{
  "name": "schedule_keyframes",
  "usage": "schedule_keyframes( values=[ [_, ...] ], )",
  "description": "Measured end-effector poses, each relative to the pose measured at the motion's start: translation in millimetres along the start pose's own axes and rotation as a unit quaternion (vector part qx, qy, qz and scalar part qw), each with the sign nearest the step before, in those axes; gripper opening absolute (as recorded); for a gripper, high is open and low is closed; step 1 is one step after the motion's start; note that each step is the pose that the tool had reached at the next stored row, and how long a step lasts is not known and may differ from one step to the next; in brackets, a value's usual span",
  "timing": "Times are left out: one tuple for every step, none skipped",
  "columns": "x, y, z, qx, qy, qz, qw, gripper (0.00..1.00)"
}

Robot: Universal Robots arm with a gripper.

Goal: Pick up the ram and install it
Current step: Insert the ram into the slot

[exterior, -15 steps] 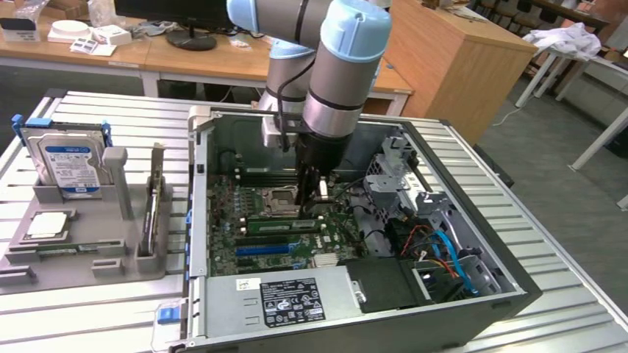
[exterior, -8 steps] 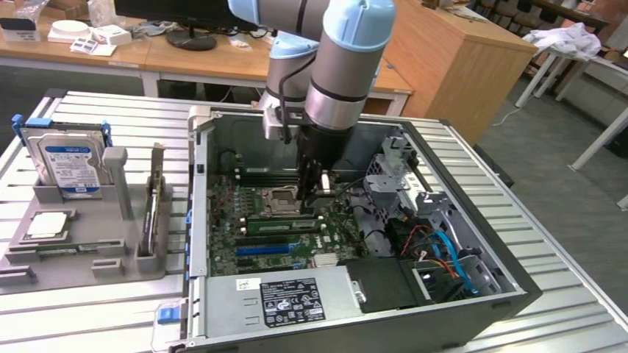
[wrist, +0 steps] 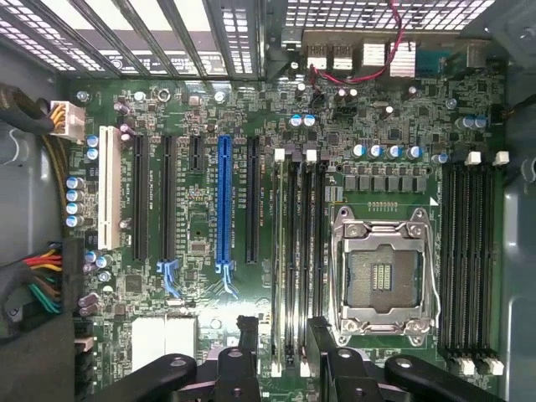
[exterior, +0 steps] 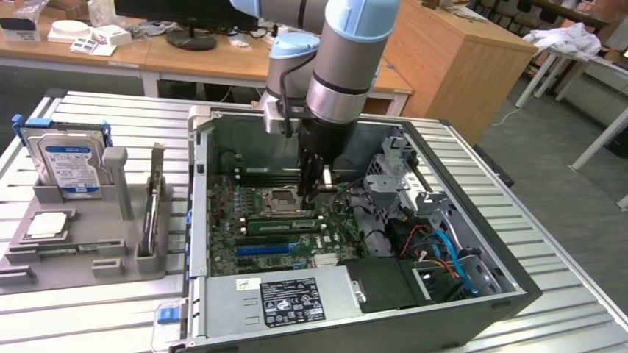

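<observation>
The ram (exterior: 281, 223), a long narrow green stick, stands in a memory slot of the motherboard (exterior: 294, 250) just beside the processor socket (exterior: 279, 198), inside the open computer case. My gripper (exterior: 319, 195) hangs straight above it, a little toward the stick's end at the exterior view's right. It is open and holds nothing. In the wrist view the two dark fingers (wrist: 248, 335) stand apart on either side of the memory slots (wrist: 295, 251) beside the socket (wrist: 382, 273). The gripper (wrist: 285, 350) is centred over those slots, with nothing clamped between the fingers.
A grey holder (exterior: 88, 243) at the exterior view's left carries a hard drive with a blue label (exterior: 65, 159), a square silver-topped chip (exterior: 46, 225) and a thin board on edge (exterior: 152, 209). Case walls, a drive cage (exterior: 398, 173) and cables (exterior: 442, 254) surround the motherboard.
</observation>
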State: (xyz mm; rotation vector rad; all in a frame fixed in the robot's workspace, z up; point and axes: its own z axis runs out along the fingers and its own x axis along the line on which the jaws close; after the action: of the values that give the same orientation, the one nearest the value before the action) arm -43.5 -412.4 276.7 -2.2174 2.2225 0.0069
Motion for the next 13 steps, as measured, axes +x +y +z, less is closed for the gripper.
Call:
schedule_keyframes(
  values=[
    [0.0,0.0,-1.0,0.0,0.0,0.0,1.0,0.37],
    [0.0,0.0,-2.0,0.0,0.0,0.0,1.0,0.37],
    [0.0,0.0,-3.0,0.0,0.0,0.0,1.0,0.37],
    [0.0,0.0,-3.9,0.0,0.0,0.0,1.0,0.37],
    [0.0,0.0,-4.7,0.0001,0.0,0.0,1.0,0.37],
    [0.0,0.0,-5.6,0.0,0.0,0.0,1.0,0.37],
    [0.0,0.0,-6.3,0.0,0.0,0.0,1.0,0.37],
    [0.0,0.0,-7.1,0.0,0.0,0.0,1.0,0.37],
    [0.0,0.0,-7.7,0.0,0.0,0.0,1.0,0.37],
    [0.0,0.0,-8.4,0.0,0.0,0.0,1.0,0.37],
    [0.0,0.0,-9.1,0.0,0.0,0.0,1.0,0.37],
    [0.0,0.0,-9.7,0.0,0.0,0.0,1.0,0.37],
    [0.0,0.0,-10.3,0.0,0.0,0.0,1.0,0.37]
  ],
)
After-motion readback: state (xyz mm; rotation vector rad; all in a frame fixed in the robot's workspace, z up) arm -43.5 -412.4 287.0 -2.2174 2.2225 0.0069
